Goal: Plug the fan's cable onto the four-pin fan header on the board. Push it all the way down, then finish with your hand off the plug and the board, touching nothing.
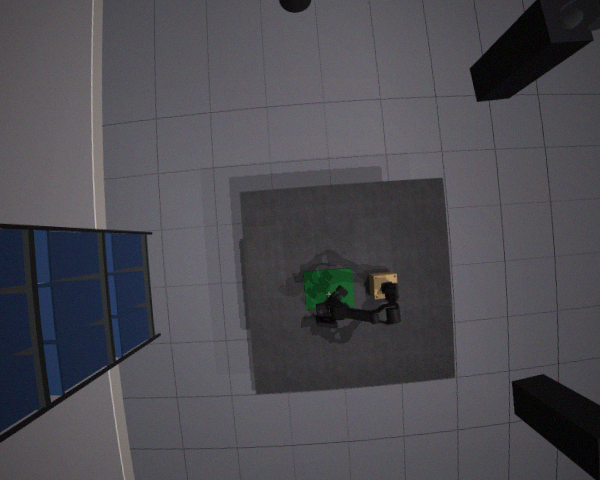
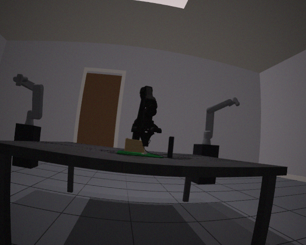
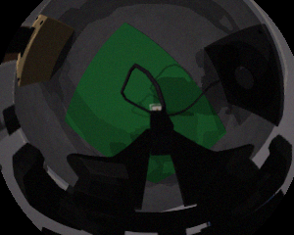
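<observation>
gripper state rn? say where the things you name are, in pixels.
Gripper (image 2: 146,144) (image 3: 158,132): closed on the black plug (image 3: 162,128) at the end of the fan's cable (image 3: 123,87), held above the green board (image 1: 314,276) (image 2: 124,152) (image 3: 100,93).

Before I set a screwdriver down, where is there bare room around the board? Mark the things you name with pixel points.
The tabletop (image 1: 393,217) looks bare between the green board (image 1: 344,276) (image 3: 103,88) and its edge farthest from the door, and beyond the tan block (image 1: 384,277) (image 3: 46,49). It's crowded where gripper (image 3: 158,132), cable (image 3: 128,80) and fan (image 3: 265,73) meet the board.
</observation>
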Controlling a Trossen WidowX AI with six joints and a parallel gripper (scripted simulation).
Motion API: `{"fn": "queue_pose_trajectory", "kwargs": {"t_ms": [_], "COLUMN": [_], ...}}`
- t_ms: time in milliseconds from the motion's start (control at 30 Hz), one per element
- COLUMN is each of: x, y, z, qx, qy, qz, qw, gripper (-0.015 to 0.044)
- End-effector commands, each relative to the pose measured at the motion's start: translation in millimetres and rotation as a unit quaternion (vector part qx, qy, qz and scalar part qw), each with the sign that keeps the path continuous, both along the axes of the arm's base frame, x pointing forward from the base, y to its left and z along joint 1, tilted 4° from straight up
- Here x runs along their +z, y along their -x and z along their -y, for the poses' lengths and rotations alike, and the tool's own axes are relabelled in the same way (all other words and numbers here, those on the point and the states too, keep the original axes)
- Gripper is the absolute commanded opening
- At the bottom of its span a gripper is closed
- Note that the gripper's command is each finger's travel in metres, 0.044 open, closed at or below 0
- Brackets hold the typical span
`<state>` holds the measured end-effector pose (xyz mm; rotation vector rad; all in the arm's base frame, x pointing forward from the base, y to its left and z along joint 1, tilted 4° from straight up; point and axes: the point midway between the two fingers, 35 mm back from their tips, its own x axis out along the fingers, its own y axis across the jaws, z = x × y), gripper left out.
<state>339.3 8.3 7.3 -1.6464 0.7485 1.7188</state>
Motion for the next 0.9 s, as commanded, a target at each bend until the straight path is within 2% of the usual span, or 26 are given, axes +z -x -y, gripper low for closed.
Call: {"fn": "queue_pose_trajectory", "kwargs": {"t_ms": [0, 867], "x": [0.6, -0.3], "y": [-1.3, -7.2], "z": [-1.2, 3.1], "qx": [0.010, 0.013], "qy": [-0.002, -0.001], "qz": [0.002, 0.003], "qw": [1.000, 1.000], "gripper": [0.0000, 0.0000]}}
